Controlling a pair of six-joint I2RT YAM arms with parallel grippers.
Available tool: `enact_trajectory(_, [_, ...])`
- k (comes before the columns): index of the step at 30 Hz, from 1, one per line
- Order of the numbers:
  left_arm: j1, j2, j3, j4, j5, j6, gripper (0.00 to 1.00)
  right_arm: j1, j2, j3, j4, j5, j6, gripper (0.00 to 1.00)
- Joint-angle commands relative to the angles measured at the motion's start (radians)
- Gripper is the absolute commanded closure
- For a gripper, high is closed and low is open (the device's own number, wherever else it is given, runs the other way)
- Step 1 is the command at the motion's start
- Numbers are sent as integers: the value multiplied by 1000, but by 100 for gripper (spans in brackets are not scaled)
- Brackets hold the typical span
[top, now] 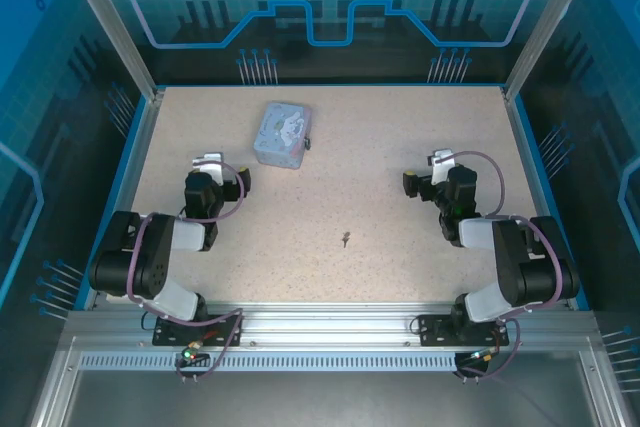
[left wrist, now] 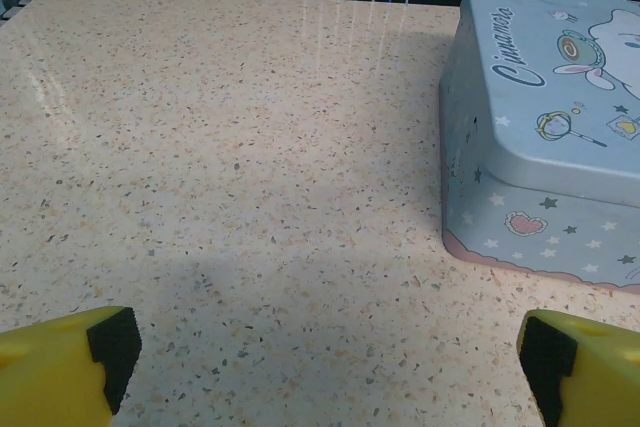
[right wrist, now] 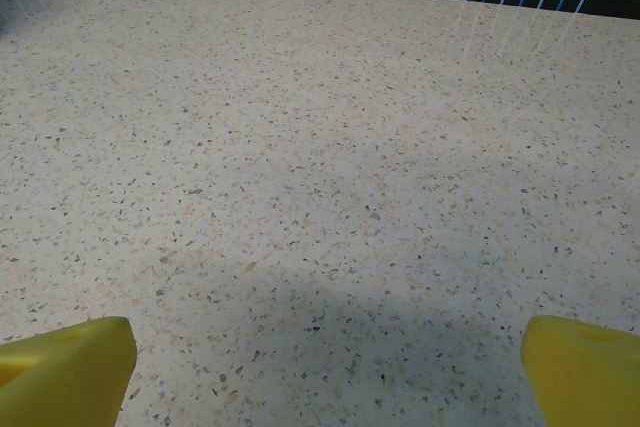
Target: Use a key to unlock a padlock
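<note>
Top view: the key point(top: 345, 239) is lying flat on the speckled surface point(top: 400, 117), at roughly 6 o'clock from centre, midway between the two arms and touching neither. It is too small to resolve its shape. Bare surface is surrounding it on all sides.

The grey-blue cartoon-printed box point(top: 283, 133) is sitting at 11 o'clock from centre, well apart from the key, lid closed. A dark speck point(top: 311, 143) is showing on the box's 3 o'clock edge; it is too small to identify.

Left wrist view: the left end effector point(left wrist: 325, 372) is standing wide, its yellow fingers point(left wrist: 60, 367) holding nothing. The box is lying ahead at its 1 o'clock, near but not touching.

Right wrist view: the right end effector point(right wrist: 325, 372) is also standing wide and holding nothing, its fingers point(right wrist: 60, 367) framing bare surface.

Top view: both end effectors are pointing toward 12 o'clock, the left at the 9 o'clock side, the right at the 3 o'clock side.
</note>
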Motion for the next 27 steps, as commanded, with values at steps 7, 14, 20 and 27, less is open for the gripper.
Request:
enact_trajectory(7, [9,3,16,-2,21,-4,1,-11,7,17,0,-17,-11,0])
enact_trajectory(14, [16,1,16,-1,34,-10,1,-14,7,17,0,-22,-11,0])
enact_trajectory(20, [17,1,18,-8,33,-9,1,-17,9,18,-3,-29,-8,0])
enact_trajectory(27, [16,3,22,-14,34,-10,1,-31,7,17,-3,-51,-1,0])
